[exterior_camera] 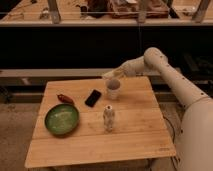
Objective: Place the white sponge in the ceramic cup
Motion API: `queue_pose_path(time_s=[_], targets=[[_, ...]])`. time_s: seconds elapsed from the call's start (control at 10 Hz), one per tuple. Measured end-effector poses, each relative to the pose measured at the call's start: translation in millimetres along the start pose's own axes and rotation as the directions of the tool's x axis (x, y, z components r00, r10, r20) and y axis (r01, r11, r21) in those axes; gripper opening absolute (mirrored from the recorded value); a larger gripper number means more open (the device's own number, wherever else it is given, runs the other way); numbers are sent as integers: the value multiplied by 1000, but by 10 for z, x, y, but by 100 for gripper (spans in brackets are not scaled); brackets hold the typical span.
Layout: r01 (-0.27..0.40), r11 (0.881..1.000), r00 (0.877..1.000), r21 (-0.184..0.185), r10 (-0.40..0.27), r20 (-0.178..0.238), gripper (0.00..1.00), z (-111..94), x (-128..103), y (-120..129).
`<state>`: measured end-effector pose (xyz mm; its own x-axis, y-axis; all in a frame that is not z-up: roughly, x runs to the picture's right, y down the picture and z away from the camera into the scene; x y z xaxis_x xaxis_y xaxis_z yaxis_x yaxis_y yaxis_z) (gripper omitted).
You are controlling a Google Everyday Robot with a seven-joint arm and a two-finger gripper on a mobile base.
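The ceramic cup (113, 90) is a small white tapered cup standing upright at the back middle of the wooden table (135, 132). My gripper (114, 76) hovers just above the cup's rim, reaching in from the right. It is shut on the white sponge (107, 75), a flat off-white pad that sticks out to the left of the fingers, above and slightly left of the cup's opening. The sponge is not touching the cup.
A black phone (92, 97) lies left of the cup. A red object (65, 98) and a green bowl (62, 119) sit on the table's left side. A small whitish bottle (108, 118) stands upright in front of the cup. A dark shelf runs behind the table.
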<state>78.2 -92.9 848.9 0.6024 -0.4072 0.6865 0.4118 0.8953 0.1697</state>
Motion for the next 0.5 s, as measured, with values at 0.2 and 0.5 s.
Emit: queue_pose_path(time_s=[0.2, 0.5], targets=[[-6, 1000, 1000, -8, 6, 3, 5, -42, 51, 45], [6, 1000, 1000, -25, -5, 20, 5, -32, 31, 53]])
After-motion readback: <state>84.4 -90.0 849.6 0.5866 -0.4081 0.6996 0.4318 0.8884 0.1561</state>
